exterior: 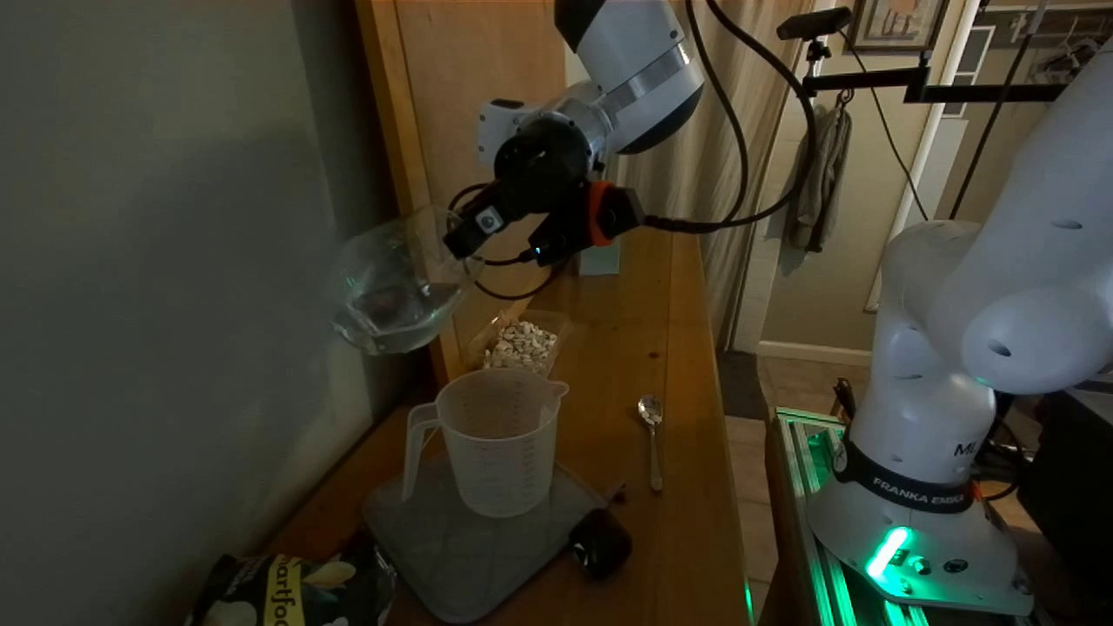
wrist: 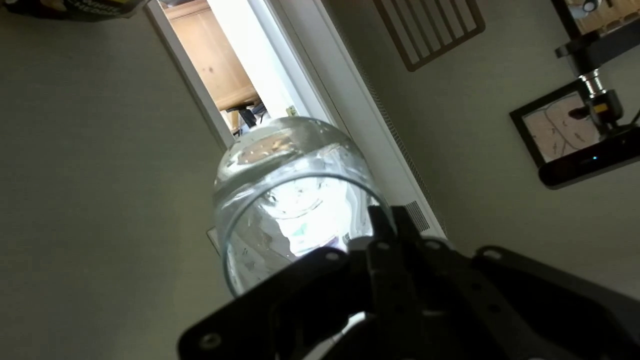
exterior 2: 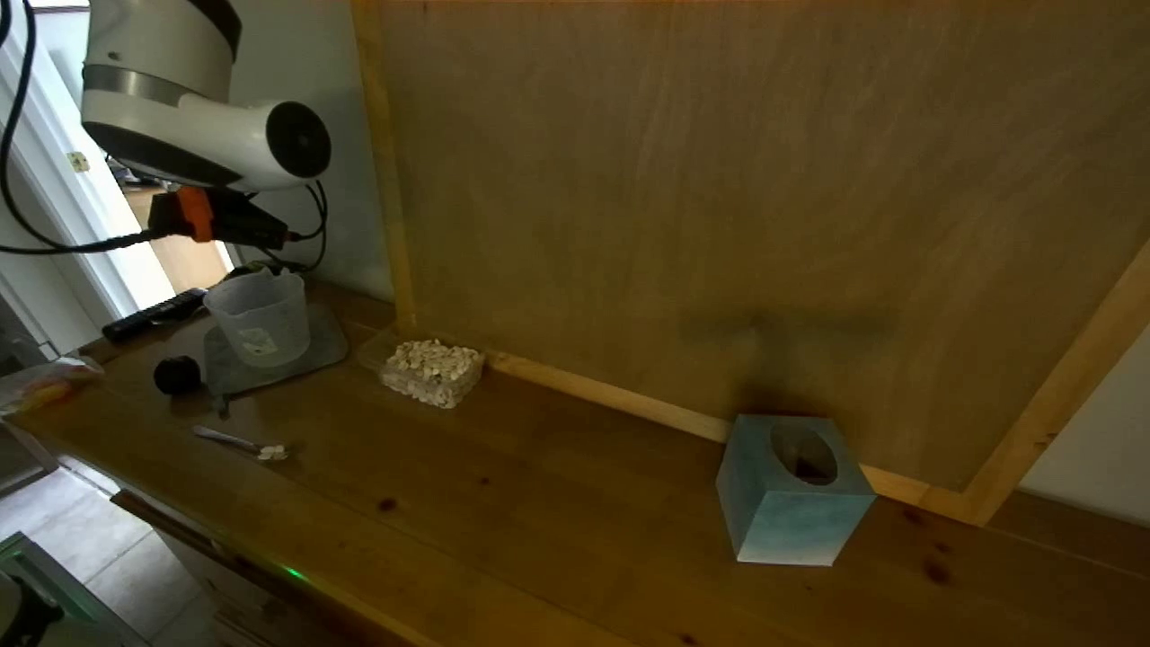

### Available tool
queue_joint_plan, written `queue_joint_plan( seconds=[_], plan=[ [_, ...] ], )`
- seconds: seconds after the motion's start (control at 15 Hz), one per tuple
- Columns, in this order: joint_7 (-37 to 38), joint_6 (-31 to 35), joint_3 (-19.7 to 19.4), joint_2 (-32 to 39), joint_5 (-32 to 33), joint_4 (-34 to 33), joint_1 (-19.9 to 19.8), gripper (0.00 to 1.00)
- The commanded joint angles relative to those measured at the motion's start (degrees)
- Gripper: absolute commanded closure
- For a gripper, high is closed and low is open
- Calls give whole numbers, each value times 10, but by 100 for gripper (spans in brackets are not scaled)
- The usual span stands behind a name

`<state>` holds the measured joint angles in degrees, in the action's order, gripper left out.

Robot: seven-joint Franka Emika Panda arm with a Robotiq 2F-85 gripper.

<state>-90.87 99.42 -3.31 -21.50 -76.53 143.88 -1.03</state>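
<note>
Grey wall (exterior: 156,287) fills the left of an exterior view; beside its right edge, a clear glass (exterior: 391,274), tilted and partly filled with clear liquid (exterior: 404,326), is held higher than the measuring jug (exterior: 504,443) by the gripper (exterior: 461,239), its jaws clenched almost together on the glass's rim. Farther right, the arm (exterior: 639,74) slants down from the top edge toward the wall, with the robot's base (exterior: 913,496) at far right. Only the wrist view looks into the glass's round mouth, whereas the oval opening of the tissue box (exterior 2: 795,503) appears only in an exterior view.
</note>
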Motion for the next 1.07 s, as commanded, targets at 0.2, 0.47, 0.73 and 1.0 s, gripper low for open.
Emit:
queue_joint_plan(
  seconds=[0.2, 0.47, 0.73, 1.0],
  plan=[
    [-21, -30, -4, -9, -41, 8, -11, 99],
    [-25, -30, -3, -9, -47, 8, -13, 99],
    [-30, -34, -4, -8, -49, 7, -13, 99],
    [-35, -41, -5, -9, -50, 8, -15, 99]
  ],
)
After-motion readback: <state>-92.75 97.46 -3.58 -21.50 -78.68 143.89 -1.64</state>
